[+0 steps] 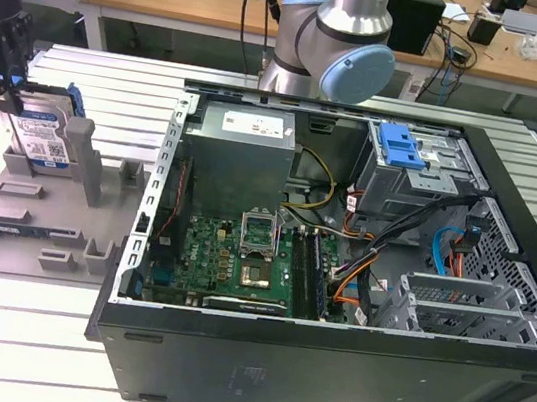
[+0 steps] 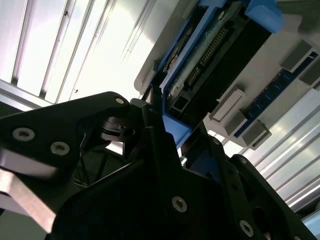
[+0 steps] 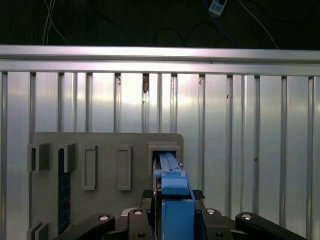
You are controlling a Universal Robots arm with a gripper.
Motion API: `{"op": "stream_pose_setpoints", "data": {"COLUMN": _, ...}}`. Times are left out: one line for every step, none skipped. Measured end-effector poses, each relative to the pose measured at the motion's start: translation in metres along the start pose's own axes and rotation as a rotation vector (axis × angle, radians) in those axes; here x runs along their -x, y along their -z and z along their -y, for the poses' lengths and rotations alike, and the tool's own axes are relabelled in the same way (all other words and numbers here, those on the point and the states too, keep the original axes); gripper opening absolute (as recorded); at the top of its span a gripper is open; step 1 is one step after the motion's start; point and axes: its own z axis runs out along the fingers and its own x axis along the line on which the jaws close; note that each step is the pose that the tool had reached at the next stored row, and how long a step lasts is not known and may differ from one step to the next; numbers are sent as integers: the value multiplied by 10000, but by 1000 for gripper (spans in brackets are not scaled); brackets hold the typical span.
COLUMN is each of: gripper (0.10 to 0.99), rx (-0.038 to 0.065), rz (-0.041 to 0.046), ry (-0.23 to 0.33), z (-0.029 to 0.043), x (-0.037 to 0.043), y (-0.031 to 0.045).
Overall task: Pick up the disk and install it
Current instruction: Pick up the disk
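Jaws grip the disk, upright on edge in the grey fixture, label facing the exterior view's camera.

There is 1 robot arm with 1 gripper, 1 disk, 1 grey fixture plate, 1 open computer case, 1 grey power-supply box, 1 green motherboard and 1 blue latch
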Motion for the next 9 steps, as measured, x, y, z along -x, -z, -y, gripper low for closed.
{"op": "stream_pose_setpoints", "data": {"gripper": 392, "rx": 0, "rz": 0, "ry": 0, "z": 0, "x": 0, "y": 0}}
{"op": "stream_pose_setpoints", "data": {"gripper": 392, "rx": 0, "rz": 1, "ry": 1, "z": 0, "x": 0, "y": 0}}
{"op": "stream_pose_setpoints", "data": {"gripper": 392, "rx": 0, "rz": -1, "ry": 0, "z": 0, "x": 0, "y": 0}}
{"op": "stream_pose_setpoints", "data": {"gripper": 376, "rx": 0, "rz": -1, "ry": 0, "z": 0, "x": 0, "y": 0}}
{"op": "stream_pose_setpoints", "data": {"gripper": 369, "rx": 0, "rz": 0, "ry": 0, "z": 0, "x": 0, "y": -1}}
{"op": "stream_pose_setpoints", "data": {"gripper": 369, "rx": 0, "rz": 0, "ry": 0, "z": 0, "x": 0, "y": -1}}
{"op": "stream_pose_setpoints", "data": {"gripper": 369, "rx": 1, "rz": 0, "ry": 0, "z": 0, "x": 0, "y": -3}}
{"op": "stream_pose_setpoints", "data": {"gripper": 369, "rx": 1, "rz": 0, "ry": 0, "z": 0, "x": 0, "y": -4}}
{"op": "stream_pose_setpoints", "data": {"gripper": 369, "rx": 0, "rz": 0, "ry": 0, "z": 0, "x": 0, "y": -5}}
